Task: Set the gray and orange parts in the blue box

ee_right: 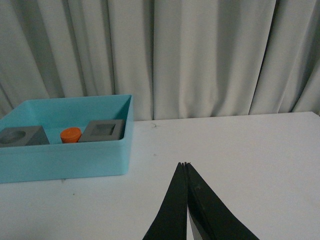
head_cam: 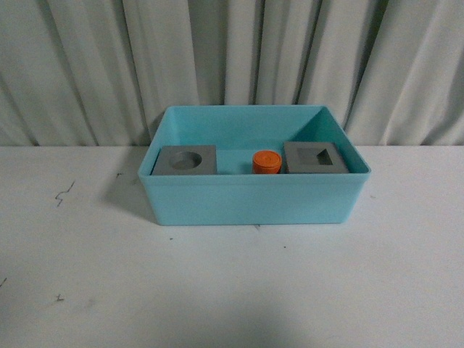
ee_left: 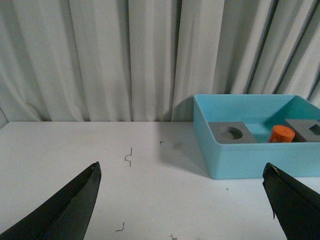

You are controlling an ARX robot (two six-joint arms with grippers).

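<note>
The blue box (head_cam: 246,199) stands on the white table in front of the curtain. Inside it sit the gray cube with a round recess (head_cam: 186,160) at the left, the orange cylinder (head_cam: 266,162) in the middle and the gray cube with a square recess (head_cam: 314,158) at the right. All three also show in the left wrist view, in the box (ee_left: 240,160), and in the right wrist view, in the box (ee_right: 65,160). My left gripper (ee_left: 182,167) is open and empty, over bare table left of the box. My right gripper (ee_right: 186,164) is opening and empty, right of the box. Neither arm shows in the front view.
A gray-white curtain (head_cam: 232,58) hangs close behind the box. Small dark marks (ee_left: 128,156) dot the white table (head_cam: 232,290).
</note>
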